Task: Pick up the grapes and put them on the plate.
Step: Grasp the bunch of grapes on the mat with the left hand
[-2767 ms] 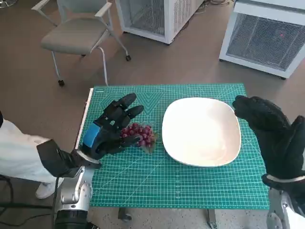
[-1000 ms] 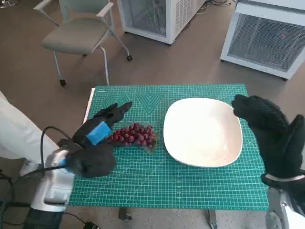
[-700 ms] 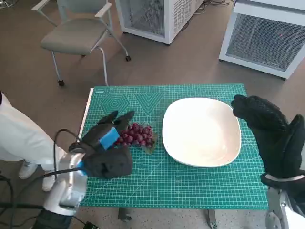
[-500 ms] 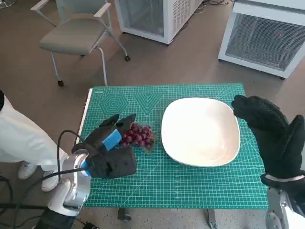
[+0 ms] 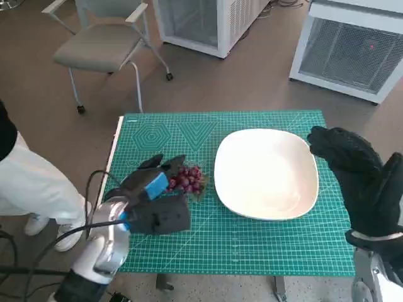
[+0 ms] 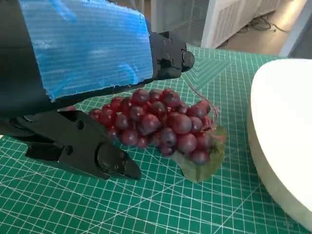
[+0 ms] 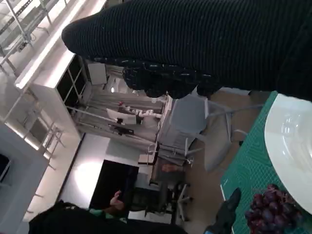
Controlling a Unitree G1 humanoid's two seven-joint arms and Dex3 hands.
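A bunch of dark red grapes (image 5: 188, 179) with a green leaf lies on the green cutting mat (image 5: 227, 245), just left of the white plate (image 5: 264, 173). My left hand (image 5: 151, 195) reaches in from the left of the bunch. In the left wrist view its black fingers (image 6: 168, 53) stretch along the far side of the grapes (image 6: 161, 124) and another (image 6: 83, 151) along the near side, spread apart and holding nothing. The plate's rim (image 6: 287, 122) is close beside the bunch. My gloved right hand (image 5: 352, 170) hovers over the plate's right edge, holding nothing.
A grey chair (image 5: 101, 44) and white cabinets (image 5: 201, 19) (image 5: 359, 50) stand on the floor beyond the table. A person's white-clad leg (image 5: 31, 182) is close to the table's left side. A black cable loops off my left forearm (image 5: 94, 189).
My left hand has slid right along the mat, closer to the grapes, so its fingers now lie on both sides of the bunch. The grapes, the plate and my right hand have stayed put.
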